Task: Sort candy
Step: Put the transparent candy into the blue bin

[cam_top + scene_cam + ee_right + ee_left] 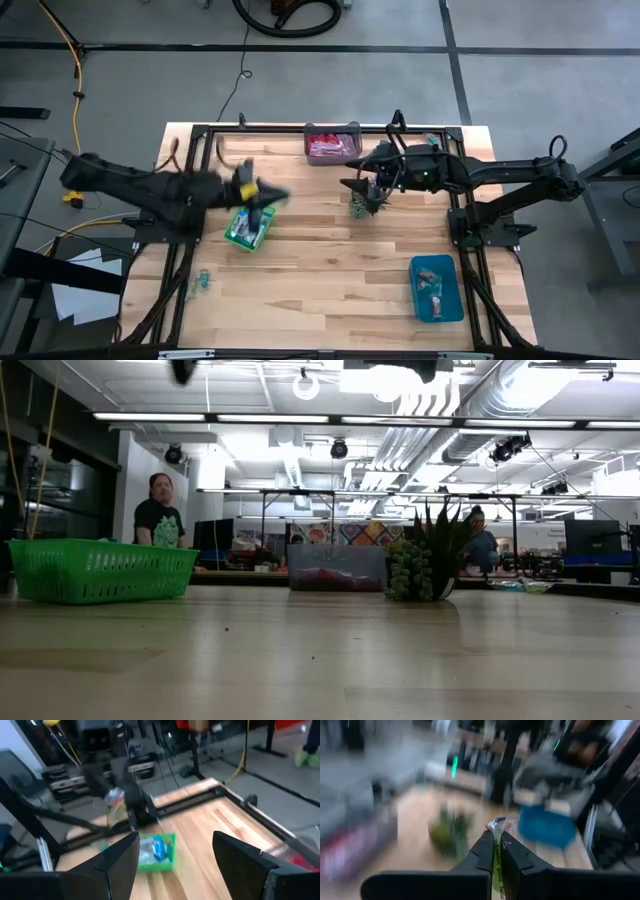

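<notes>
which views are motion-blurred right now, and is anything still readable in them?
Left wrist view: heavy smear, but the left hand shut on a candy reads. High view: left arm streaked above the green basket. Right wrist view: mild blur, open right hand readable. Low view: sharp, with ceiling-light glare on the table.

A green basket (248, 228), a blue bin (436, 288) and a spiky plant (425, 563) stand apart.

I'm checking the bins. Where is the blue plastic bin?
High view: the blue plastic bin sits on the table's right side, near the front edge, apart from the spiky green plant.
</notes>
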Action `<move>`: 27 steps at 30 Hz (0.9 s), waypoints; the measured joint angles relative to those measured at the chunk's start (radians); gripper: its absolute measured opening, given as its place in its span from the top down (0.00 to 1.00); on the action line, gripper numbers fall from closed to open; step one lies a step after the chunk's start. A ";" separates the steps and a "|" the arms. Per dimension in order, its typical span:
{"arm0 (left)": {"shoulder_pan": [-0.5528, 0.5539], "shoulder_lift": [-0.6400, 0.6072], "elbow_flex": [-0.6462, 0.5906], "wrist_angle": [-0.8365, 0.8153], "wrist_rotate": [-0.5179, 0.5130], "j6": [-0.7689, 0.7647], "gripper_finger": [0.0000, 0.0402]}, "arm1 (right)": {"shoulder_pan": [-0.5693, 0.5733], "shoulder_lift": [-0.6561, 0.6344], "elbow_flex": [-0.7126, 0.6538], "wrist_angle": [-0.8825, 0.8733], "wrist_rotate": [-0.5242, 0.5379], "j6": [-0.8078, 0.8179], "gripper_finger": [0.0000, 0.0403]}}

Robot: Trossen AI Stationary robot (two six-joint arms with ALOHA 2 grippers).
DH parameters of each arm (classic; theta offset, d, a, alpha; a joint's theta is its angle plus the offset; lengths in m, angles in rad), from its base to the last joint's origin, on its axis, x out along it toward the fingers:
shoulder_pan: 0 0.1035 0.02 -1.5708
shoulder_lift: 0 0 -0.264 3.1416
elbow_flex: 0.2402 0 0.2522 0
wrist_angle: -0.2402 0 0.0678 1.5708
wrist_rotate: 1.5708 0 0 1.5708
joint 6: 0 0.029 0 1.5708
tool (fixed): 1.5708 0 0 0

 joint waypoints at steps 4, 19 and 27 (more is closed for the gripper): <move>0.237 0.047 0.002 0.299 0.317 0.188 1.00 | 0.001 0.003 0.000 0.095 -0.002 -0.001 0.39; 0.457 0.311 0.000 0.878 0.740 0.102 1.00 | 0.017 0.134 0.000 0.284 -0.017 -0.072 0.39; 0.420 0.310 0.000 0.876 0.720 0.112 1.00 | 0.043 0.200 0.000 0.386 -0.055 -0.083 0.39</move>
